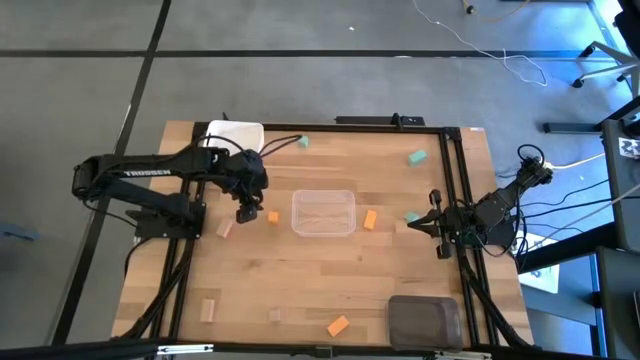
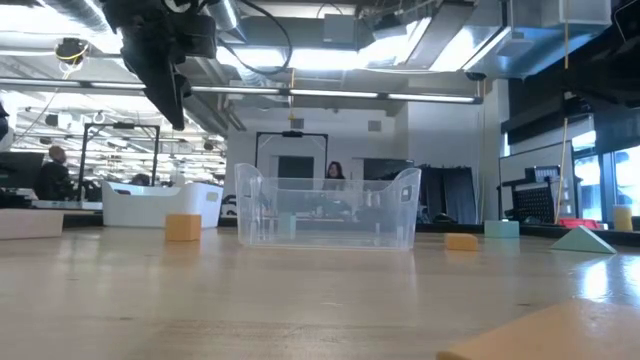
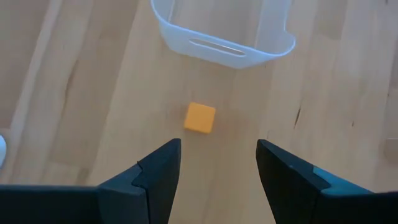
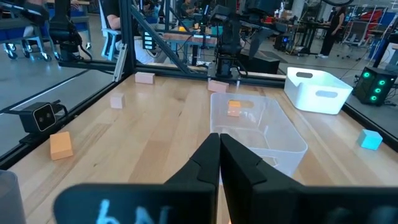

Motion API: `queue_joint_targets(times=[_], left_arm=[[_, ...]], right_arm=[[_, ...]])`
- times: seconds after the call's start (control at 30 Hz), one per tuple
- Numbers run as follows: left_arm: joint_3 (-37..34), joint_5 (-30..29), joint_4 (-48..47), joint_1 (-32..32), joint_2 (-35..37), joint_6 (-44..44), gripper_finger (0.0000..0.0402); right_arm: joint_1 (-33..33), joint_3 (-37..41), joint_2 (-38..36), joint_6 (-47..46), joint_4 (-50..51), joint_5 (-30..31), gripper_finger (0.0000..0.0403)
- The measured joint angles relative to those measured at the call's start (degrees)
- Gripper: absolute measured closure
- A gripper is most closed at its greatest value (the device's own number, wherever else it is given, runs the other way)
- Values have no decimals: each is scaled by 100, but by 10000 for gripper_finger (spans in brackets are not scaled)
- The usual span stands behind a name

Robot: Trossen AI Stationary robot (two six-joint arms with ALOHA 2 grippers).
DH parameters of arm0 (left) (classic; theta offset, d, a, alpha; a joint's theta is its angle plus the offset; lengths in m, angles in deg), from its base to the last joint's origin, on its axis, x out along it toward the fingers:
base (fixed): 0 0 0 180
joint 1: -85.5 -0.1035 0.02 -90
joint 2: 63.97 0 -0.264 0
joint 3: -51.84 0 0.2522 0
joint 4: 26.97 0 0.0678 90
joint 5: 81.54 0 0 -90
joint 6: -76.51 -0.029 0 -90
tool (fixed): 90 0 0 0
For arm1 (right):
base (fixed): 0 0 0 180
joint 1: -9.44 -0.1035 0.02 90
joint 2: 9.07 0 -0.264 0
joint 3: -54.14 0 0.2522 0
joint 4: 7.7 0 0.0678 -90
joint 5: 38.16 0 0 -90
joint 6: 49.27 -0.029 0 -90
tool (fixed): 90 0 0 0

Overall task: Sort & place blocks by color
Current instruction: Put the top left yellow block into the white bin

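My left gripper [image 1: 246, 213] is open and empty, raised above the table just left of a small orange block [image 1: 272, 216], which lies flat between its fingers in the left wrist view [image 3: 199, 117]. The clear tub [image 1: 323, 212] stands at the table's middle. Another orange block [image 1: 369, 220] lies to its right, a third [image 1: 338, 325] near the front edge. Teal blocks lie at the far side [image 1: 303, 143], [image 1: 417, 157] and at the right [image 1: 411, 216]. Tan blocks [image 1: 224, 229], [image 1: 208, 309] lie at the left. My right gripper [image 1: 422, 226] is shut and empty at the right edge.
A white tub [image 1: 235, 135] stands at the far left and a dark grey tub [image 1: 424, 318] at the near right. A black frame [image 1: 455, 180] runs along the table's edges. People show in the room beyond the table.
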Motion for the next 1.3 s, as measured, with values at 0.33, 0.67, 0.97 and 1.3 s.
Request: queue_joint_targets(times=[0.33,0.67,0.97,1.3], left_arm=[[0,-352,97,498,-647,-1181,200],[0,-727,522,910,-1689,-1071,200],[0,-1323,698,1087,-2400,-1032,200],[0,-1310,997,1027,-2788,-1074,200]], right_arm=[[0,0,0,-44,0,176,389],[0,0,0,-47,0,448,389],[0,0,2,-54,0,450,389],[0,0,0,-54,0,450,389]])
